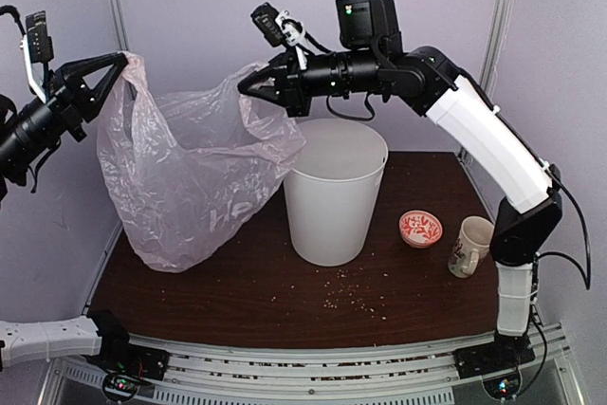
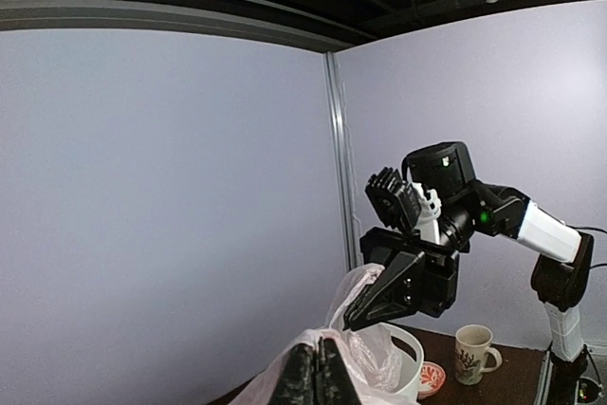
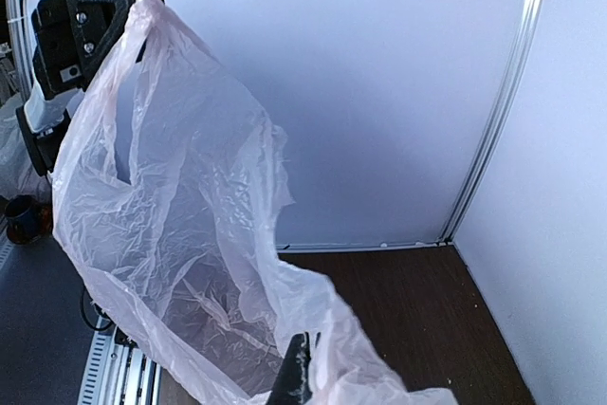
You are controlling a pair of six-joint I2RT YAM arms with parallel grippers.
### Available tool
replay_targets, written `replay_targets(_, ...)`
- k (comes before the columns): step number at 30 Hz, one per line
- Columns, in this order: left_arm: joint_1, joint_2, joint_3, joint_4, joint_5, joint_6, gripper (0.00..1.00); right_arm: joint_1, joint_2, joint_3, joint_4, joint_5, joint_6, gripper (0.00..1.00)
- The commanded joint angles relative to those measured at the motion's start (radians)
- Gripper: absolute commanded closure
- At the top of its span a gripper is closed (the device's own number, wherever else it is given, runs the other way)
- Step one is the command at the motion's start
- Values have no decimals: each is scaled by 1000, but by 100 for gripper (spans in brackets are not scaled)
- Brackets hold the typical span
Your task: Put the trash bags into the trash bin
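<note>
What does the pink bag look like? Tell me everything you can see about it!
The bag is thin, see-through pale pink plastic, very crinkly, with faint white lettering low on its side. It hangs stretched between the two arms: the left fingers pinch one top corner and the right fingers pinch the other. Its bottom hangs above the brown table, left of the white bin. It is not inside the bin yet.

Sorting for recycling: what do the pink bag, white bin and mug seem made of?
The translucent pale-pink crinkly bag looks like thin plastic film: see-through, wrinkled, hanging in soft folds. The tall white round bin seems smooth matte moulded plastic, with an even, seamless wall. The cream floral mug is probably glazed ceramic, going by its thick rim.
</note>
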Motion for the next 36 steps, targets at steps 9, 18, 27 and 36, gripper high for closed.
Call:
replay_targets(9, 5, 103, 52, 364, 224, 2, 100, -30, -144, 129, -113, -253, -104, 100)
replay_targets(18, 5, 169, 97, 453, 261, -46, 100, -101, -230, 160, -143, -148, -178, 100)
replay_targets(27, 5, 291, 147, 554, 140, -18, 100, -171, -357, 62, -46, 151, -161, 100)
replay_targets(36, 4, 541, 320, 648, 119, -106, 100, -214, -455, -96, 92, 448, -176, 100)
